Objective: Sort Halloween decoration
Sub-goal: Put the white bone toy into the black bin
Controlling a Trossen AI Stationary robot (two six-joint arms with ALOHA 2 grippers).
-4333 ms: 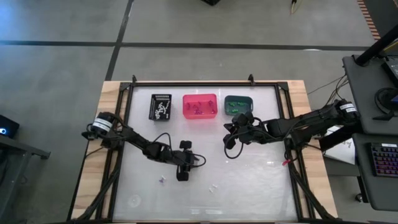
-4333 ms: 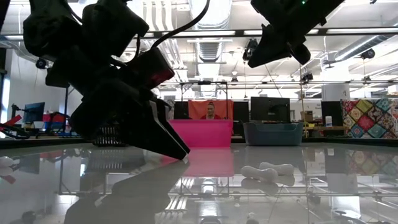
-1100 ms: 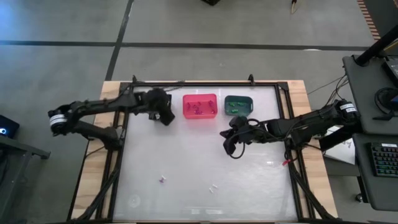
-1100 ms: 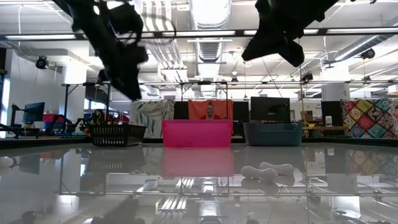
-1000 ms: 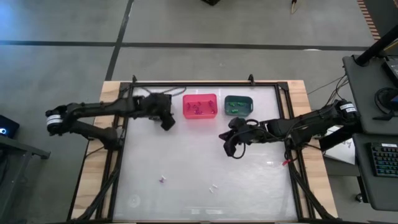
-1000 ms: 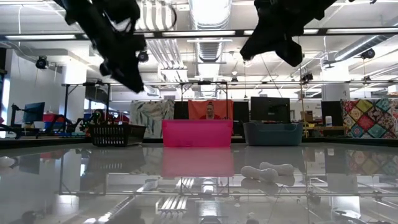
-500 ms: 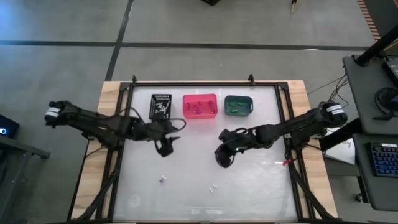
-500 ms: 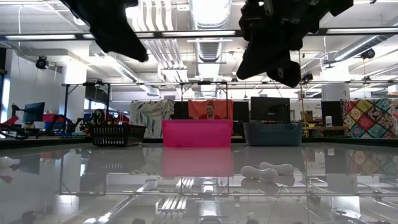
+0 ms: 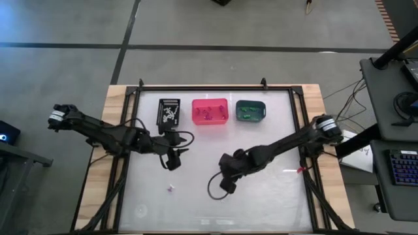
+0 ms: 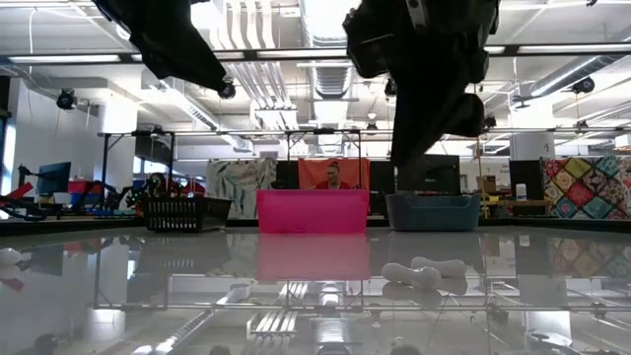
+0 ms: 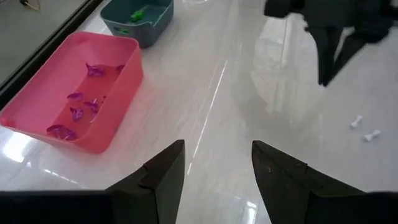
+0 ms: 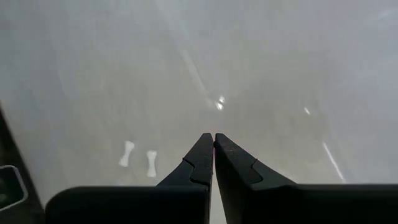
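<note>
- Bones (image 9: 224, 195), two white trinkets on the surface's near side, and a purple trinket (image 9: 171, 188) are left unsorted.
- Right hand (image 9: 225, 185), fingers pressed shut and empty, is hung to one side of the bones; descending shut, it would likely meet bare table.
- Left hand (image 9: 172, 160), spread wide and empty, is held near the black bin (image 9: 168, 111).
- Pink bin (image 9: 209, 111) and teal bin (image 9: 250, 109) already hold pieces.

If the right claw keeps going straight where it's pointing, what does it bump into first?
Probably the bare table. The shut right claw points down at empty surface; the two white bone trinkets lie off to one side, though depth is hard to judge.
</note>
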